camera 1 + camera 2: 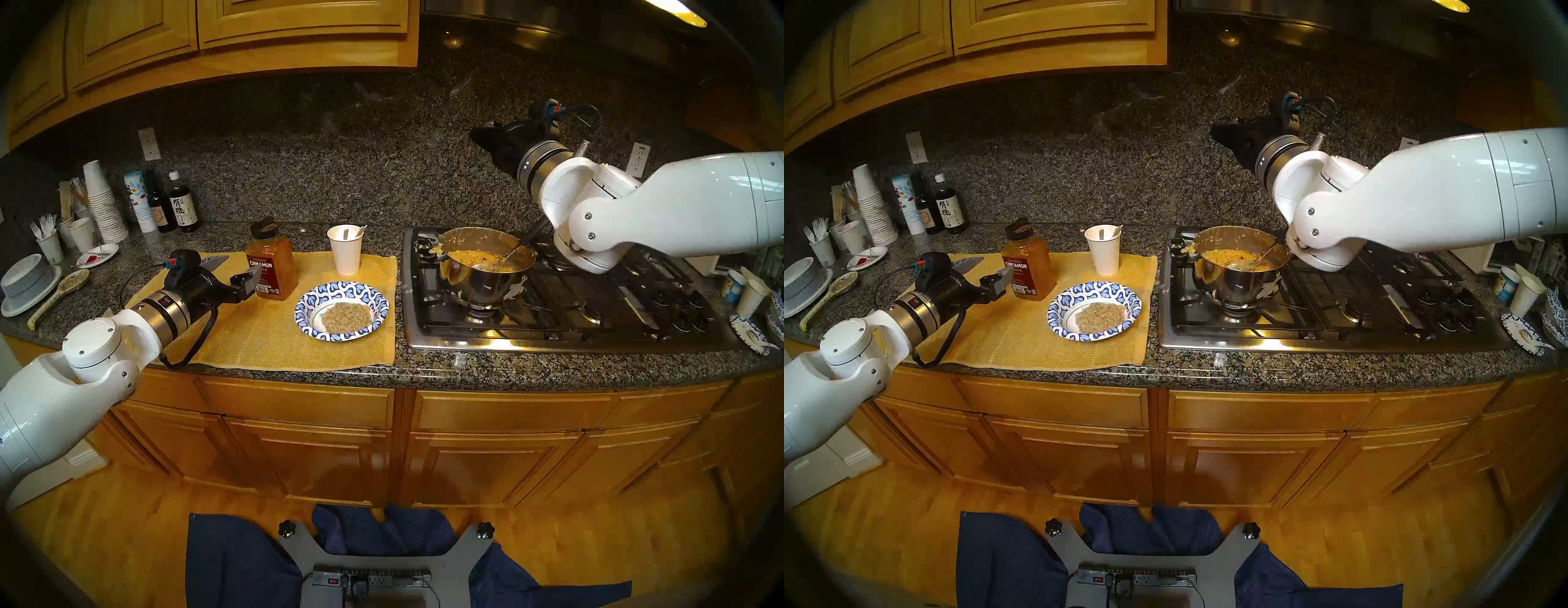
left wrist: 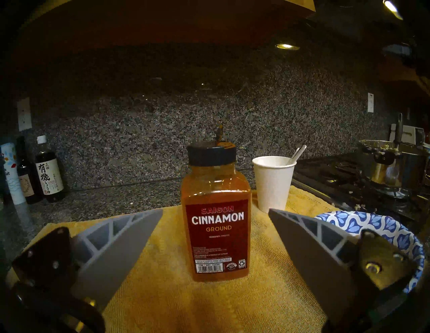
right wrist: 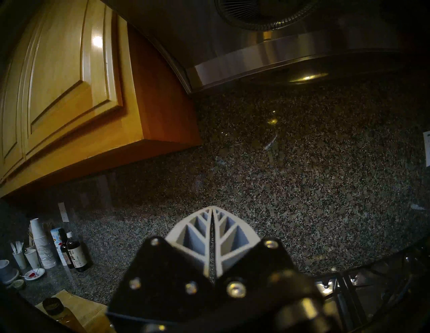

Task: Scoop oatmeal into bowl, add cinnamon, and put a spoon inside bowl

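Note:
The blue-and-white leaf-rimmed bowl (image 1: 339,289) sits on a yellow mat and holds a patch of beige oatmeal (image 1: 347,318). More oatmeal (image 1: 488,257) fills the steel pot (image 1: 479,284) on the stove. The cinnamon bottle (image 1: 271,263) stands upright left of the bowl, its cap flap raised. My left gripper (image 1: 232,272) is open just in front of the bottle, and in the left wrist view (image 2: 215,210) the bottle (image 2: 215,209) stands between the spread fingers, untouched. The white plastic spoon (image 2: 297,153) stands in a white paper cup (image 1: 345,254). My right gripper (image 3: 212,209) is shut and empty, raised near the backsplash.
A metal serving spoon (image 1: 502,258) rests in the pot. The gas stove (image 1: 594,314) takes up the right side. Sauce bottles (image 1: 183,208), stacked cups (image 1: 104,204), grey bowls (image 1: 27,280) and a yellowish speckled spoon (image 1: 59,295) crowd the far left. More cups and plates stand at the far right.

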Available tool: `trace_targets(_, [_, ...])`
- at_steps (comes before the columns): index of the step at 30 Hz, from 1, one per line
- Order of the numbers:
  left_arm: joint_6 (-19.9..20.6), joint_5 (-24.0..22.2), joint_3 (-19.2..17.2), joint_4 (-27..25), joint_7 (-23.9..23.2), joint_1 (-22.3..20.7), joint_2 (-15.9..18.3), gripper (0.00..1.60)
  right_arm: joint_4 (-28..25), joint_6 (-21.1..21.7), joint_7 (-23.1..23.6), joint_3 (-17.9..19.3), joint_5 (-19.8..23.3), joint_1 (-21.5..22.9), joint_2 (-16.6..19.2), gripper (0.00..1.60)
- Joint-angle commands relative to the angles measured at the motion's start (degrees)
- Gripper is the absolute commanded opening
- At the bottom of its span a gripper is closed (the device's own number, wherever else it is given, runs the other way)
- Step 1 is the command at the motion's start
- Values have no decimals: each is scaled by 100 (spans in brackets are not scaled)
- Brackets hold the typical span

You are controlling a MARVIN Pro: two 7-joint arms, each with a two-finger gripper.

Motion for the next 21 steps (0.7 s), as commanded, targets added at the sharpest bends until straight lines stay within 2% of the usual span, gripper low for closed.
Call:
trace_targets(1, [-14,166,148,80,-39,-778,-234,160,86,-76,-9,98,-44,231,39,0])
trace_targets(2, [-81,168,-28,-1,5,-545,-253,160,86,-76,-5,97,-46,232,43,0])
trace_targets(3, [-43,204,145,68,-7,-787,-330,160,86,-76,-2,96,-48,234,46,0])
trace_targets(5, [-58,233,82,48,-15,-708,-338,160,86,-76,3,95,-51,235,50,0])
trace_targets(12, [78,438,349,277,-121,-1101,-611,160,94,-76,26,105,-51,228,57,0])
trace_targets(13, [75,451,310,298,-145,-1051,-647,160,96,-75,28,106,-51,227,57,0])
trace_targets(14, [134,483,491,419,-168,-1323,-726,160,98,-74,30,107,-50,226,56,0])
trace_targets(15, [124,499,382,395,-177,-1193,-740,160,99,-73,31,107,-49,225,55,0])
trace_targets(21, [222,666,438,660,-298,-1431,-980,160,111,-64,45,115,-45,219,47,0])
